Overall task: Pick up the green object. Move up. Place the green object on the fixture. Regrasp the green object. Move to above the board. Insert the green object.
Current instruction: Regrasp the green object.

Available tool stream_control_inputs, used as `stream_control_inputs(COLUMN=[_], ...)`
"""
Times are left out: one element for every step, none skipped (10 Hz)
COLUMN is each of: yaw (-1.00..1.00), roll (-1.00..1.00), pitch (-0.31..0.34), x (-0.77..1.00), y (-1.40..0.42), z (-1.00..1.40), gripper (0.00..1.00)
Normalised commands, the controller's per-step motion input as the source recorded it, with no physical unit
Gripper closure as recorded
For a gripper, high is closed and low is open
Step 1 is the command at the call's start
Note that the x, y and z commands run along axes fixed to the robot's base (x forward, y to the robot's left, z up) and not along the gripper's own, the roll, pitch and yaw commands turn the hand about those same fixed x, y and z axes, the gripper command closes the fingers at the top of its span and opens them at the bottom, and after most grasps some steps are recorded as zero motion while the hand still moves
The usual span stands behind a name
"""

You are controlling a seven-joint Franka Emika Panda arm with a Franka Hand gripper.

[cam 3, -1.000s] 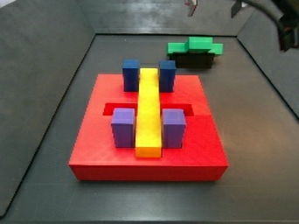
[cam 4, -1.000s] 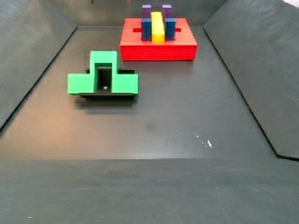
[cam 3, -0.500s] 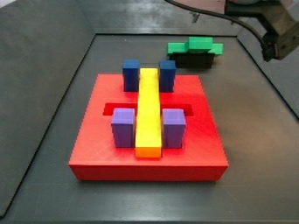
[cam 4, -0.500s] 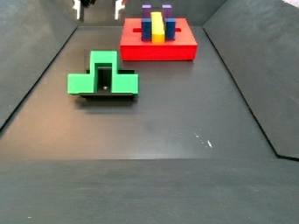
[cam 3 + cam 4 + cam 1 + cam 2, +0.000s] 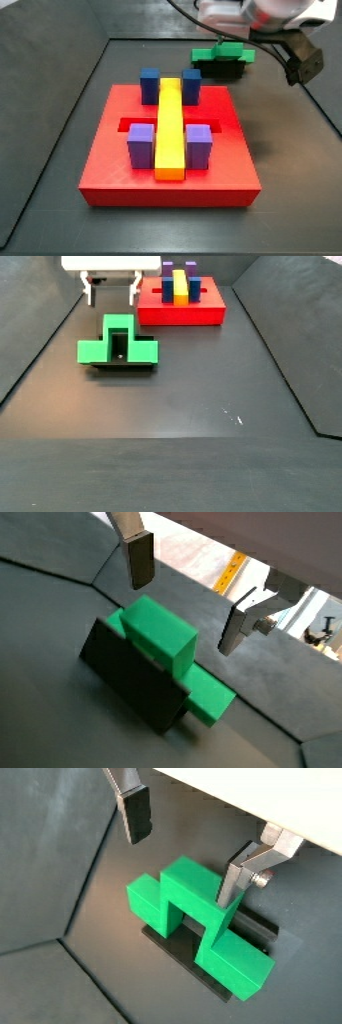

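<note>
Gripper (image 5: 112, 297) above green object (image 5: 118, 343) on fixture (image 5: 211, 958), fingers (image 5: 138, 562) apart, empty; no readable writing.

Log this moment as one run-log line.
phase: regrasp approach | tool: open, above green object, not touching | green object: on fixture | board: green object not yet inserted
</note>
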Motion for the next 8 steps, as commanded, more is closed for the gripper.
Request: stream_control_inputs(yaw=[0.03, -0.05, -0.04, 0.00, 0.00, -0.03, 0.00, 0.00], roll=[-0.14, -0.35, -0.27, 0.00, 0.02, 0.13, 0.15, 0.21], pitch=[0.000, 0.000, -0.163, 0.000, 0.000, 0.003, 0.000, 0.000], x=[-0.03, -0.24, -0.15, 0.00, -0.02, -0.09, 0.00, 0.00], y=[0.47, 0.33, 0.18, 0.00, 0.00, 0.00, -0.07, 0.00], z=[-0.21, 0.01, 0.19, 0.04, 0.02, 0.00, -0.02, -0.13], gripper=[0.00, 0.00, 0.00, 0.00, 0.00, 0.00, 0.00, 0.00])
